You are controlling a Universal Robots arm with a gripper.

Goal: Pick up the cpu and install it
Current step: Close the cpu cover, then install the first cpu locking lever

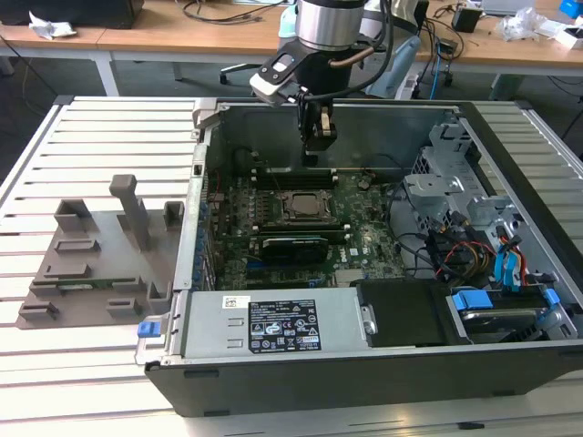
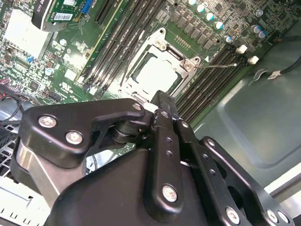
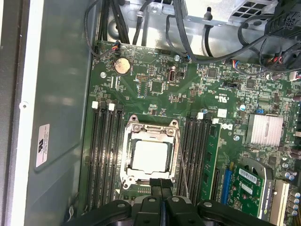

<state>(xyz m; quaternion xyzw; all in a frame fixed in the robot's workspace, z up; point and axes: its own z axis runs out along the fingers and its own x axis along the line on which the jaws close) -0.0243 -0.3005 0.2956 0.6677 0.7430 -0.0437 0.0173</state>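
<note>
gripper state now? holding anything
Gripper: jaws shut, holding nothing, above the cpu that sits in its socket.

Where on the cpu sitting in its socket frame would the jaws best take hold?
Judging by its pose, from straight above, across two opposite edges of the cpu. It lies flat inside the socket frame, only its pale top exposed, with memory slots alongside, so a sideways approach looks blocked. The gripper hangs above the motherboard.
</note>
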